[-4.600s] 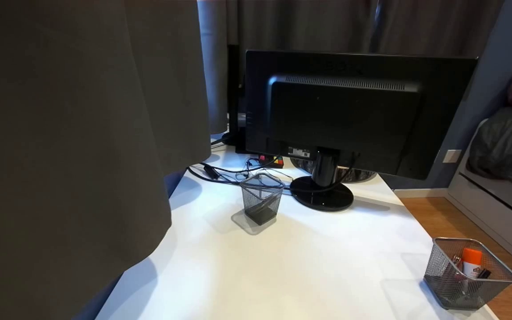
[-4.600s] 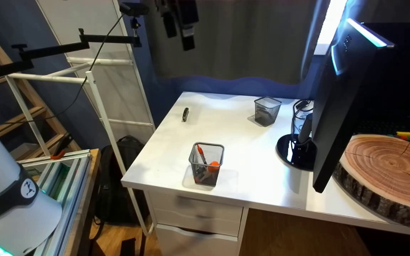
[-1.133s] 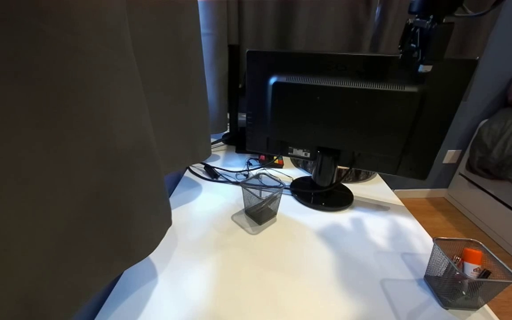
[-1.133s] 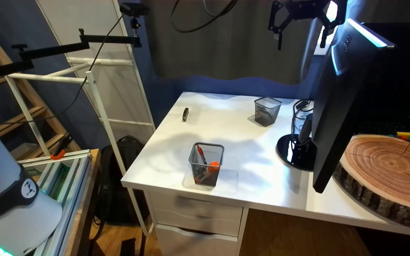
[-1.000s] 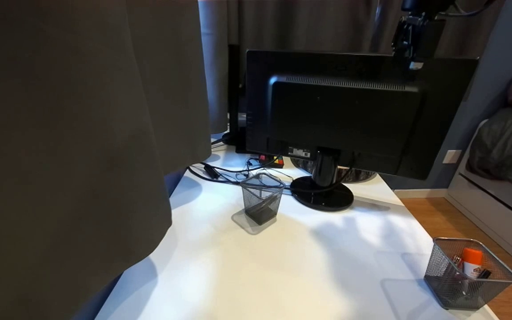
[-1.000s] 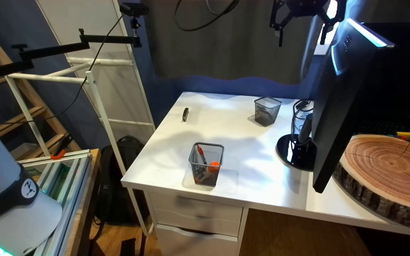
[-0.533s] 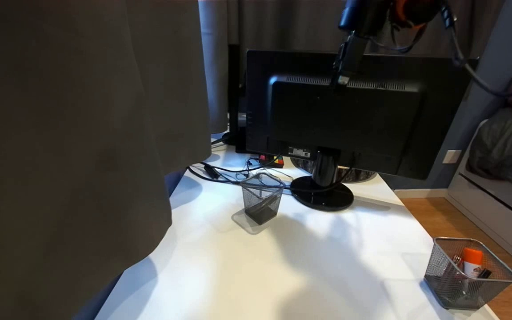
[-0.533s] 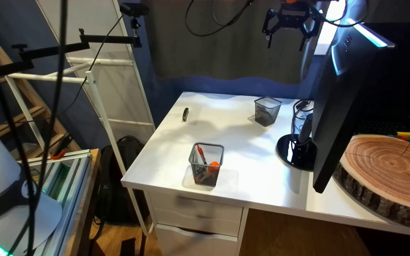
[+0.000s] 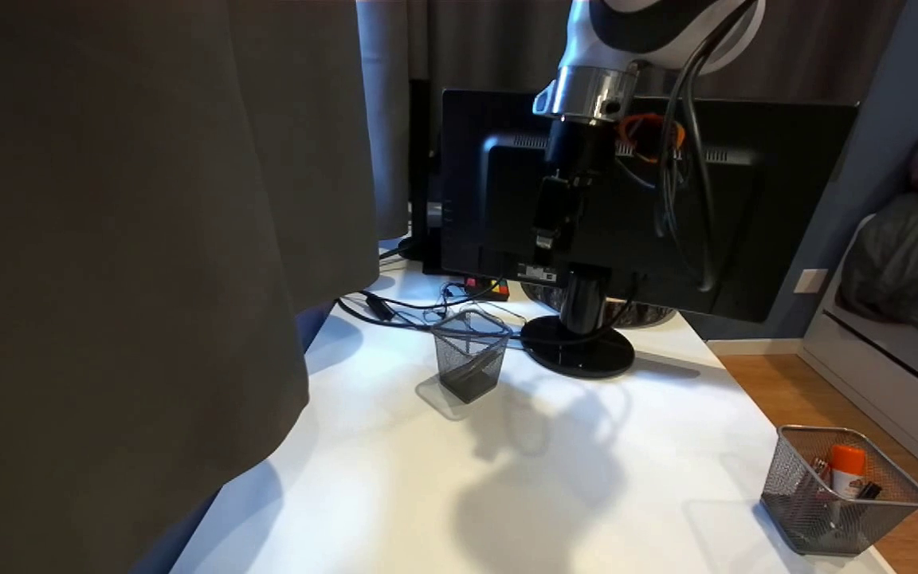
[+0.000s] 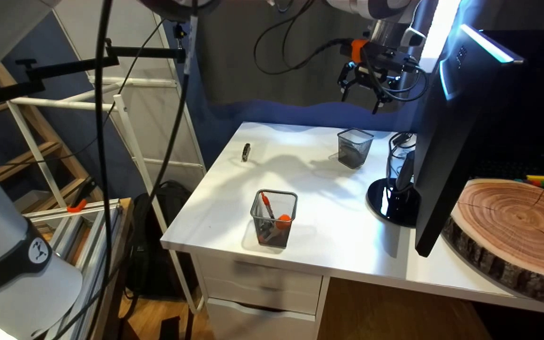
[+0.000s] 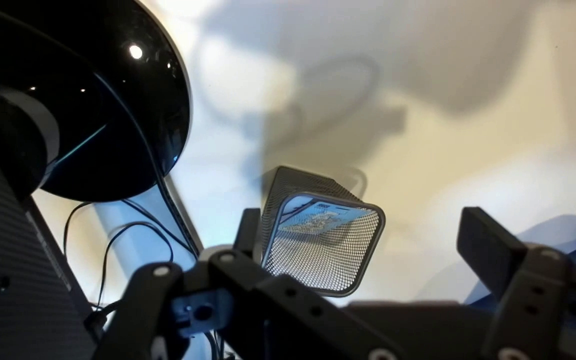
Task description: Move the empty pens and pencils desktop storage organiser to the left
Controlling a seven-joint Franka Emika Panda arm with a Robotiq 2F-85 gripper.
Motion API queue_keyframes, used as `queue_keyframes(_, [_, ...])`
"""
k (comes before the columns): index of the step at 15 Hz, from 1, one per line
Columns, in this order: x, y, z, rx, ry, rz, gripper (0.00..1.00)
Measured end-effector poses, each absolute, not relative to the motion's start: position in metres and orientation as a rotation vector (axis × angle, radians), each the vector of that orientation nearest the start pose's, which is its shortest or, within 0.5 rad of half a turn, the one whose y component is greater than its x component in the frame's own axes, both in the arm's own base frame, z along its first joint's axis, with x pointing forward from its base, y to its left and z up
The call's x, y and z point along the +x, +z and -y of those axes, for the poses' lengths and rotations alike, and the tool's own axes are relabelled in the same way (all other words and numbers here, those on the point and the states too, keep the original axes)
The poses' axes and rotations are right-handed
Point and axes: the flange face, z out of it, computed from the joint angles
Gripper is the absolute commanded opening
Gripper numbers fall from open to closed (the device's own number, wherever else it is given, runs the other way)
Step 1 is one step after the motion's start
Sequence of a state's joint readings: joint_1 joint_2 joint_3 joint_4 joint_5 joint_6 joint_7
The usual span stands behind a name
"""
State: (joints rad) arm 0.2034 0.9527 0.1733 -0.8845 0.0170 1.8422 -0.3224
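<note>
Hanging higher than the mesh organiser [image 11: 328, 255] | claw [image 11: 360, 220] spread wide | fingertips [image 11: 488, 247] apart from its rim

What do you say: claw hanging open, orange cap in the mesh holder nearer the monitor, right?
The orange cap isn't there: it's in the mesh holder farther from the monitor, as both exterior views show. The claw does hang open.

the far organiser [image 10: 353, 153] is showing metal mesh, the monitor base [image 9: 577, 356] is gleaming like glossy plastic, and the log slice [image 10: 513, 226] is displaying rough-edged wood.
</note>
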Motion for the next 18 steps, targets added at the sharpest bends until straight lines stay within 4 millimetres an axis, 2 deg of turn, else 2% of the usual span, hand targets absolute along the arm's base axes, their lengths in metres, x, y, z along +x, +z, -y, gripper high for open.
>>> queue_keyframes(6, [0.754,0.324,-0.237,-2.861,-0.031,0.840,1.00])
queue_keyframes(11, [0.764,0.280,-0.245,-2.961,-0.049,0.507,1.00])
queue_keyframes(14, [0.769,0.266,-0.248,-3.036,-0.074,0.318,1.00])
queue_keyframes(16, [0.771,0.260,-0.247,-3.070,-0.086,0.273,1.00])
queue_keyframes(18, [0.771,0.249,-0.243,-3.092,-0.060,0.308,1.00])
